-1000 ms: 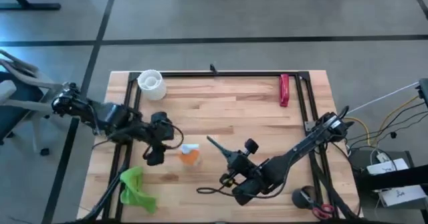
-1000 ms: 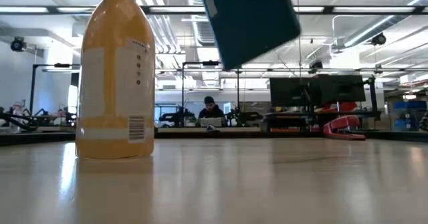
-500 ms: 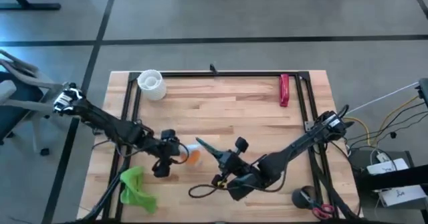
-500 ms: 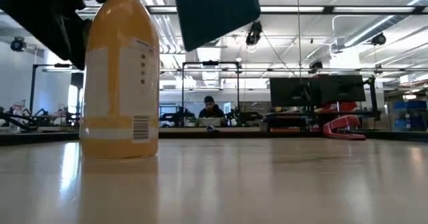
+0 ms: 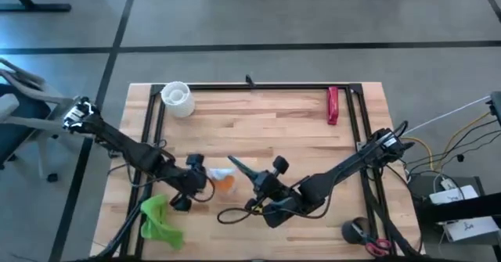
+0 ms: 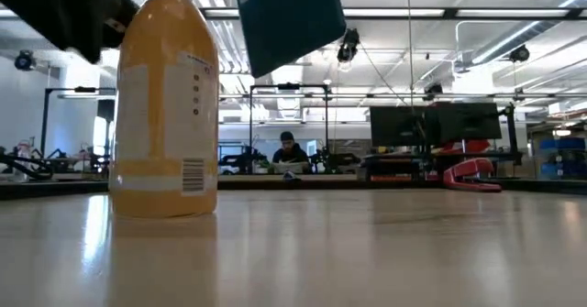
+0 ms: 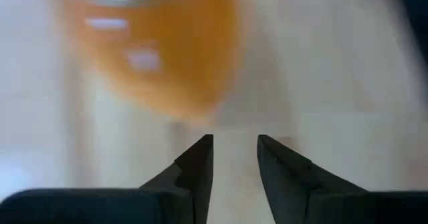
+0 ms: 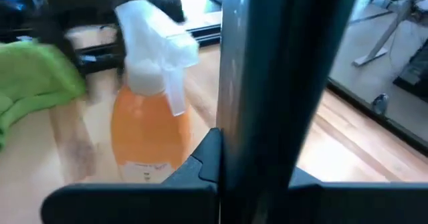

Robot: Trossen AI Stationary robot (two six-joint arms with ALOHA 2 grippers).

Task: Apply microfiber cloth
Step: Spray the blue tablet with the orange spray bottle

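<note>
Microfiber cloth [image 5: 159, 220]: bright lime green, crumpled, lying at the near left corner of the wooden desk [image 5: 258, 121], free of both hands; also visible at the edge of the right wrist view [image 8: 33, 73]. Left hand [image 5: 182, 200]: positioned low over the desk between the cloth and the orange spray bottle [image 5: 224, 181], close to each; fingers [image 7: 197, 167] set slightly apart with bare desk surface showing through the gap, nothing pinched; bottle blurred just ahead in the left wrist view [image 7: 160, 50]. Right hand [image 5: 254, 185]: located near the desk centre, just beside the bottle on the side away from the cloth, pinching a dark rectangular slab [image 5: 239, 166] held edge-on and raised off the surface. In the right wrist view, slab [image 8: 281, 83] clamped upright between the fingers, with the white trigger top of the bottle [image 8: 150, 100] immediately beyond. In the low view, bottle [image 6: 163, 105] upright on the desk, slab [image 6: 286, 18] tilted in the air beside and above it, not touching. Elsewhere on the desk: white cup [image 5: 177, 98] at the far left corner, red stapler [image 5: 333, 105] toward the far right. Seated person [image 6: 287, 151] in the room beyond, well apart from the desk.
</note>
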